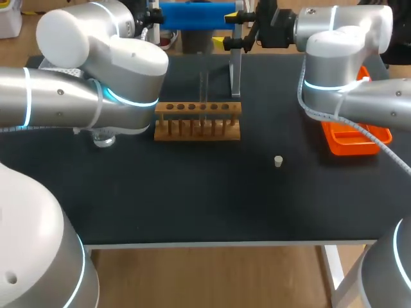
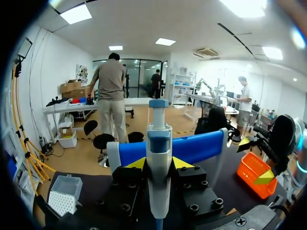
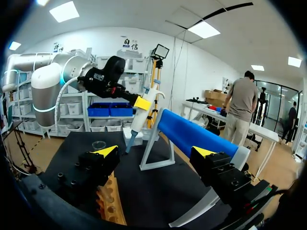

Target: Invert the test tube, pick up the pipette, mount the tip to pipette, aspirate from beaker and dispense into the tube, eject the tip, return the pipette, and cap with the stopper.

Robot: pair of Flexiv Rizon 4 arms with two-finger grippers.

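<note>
Pipette (image 2: 159,139) pinched betw left gripper (image 2: 159,164) tips, lower end cut off; right gripper (image 3: 154,152) spread wide, holding nothing, pipette ahead at 11 o'clock.

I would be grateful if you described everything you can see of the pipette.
The pipette is a slim white plastic-looking barrel with a blue band near its upper end and a blue-capped plunger on top. In the right wrist view its narrow blue lower end points down toward the black table, the body tilted. The left end effector is shut on the barrel, one yellow tip on each side; nothing else touches it.
</note>
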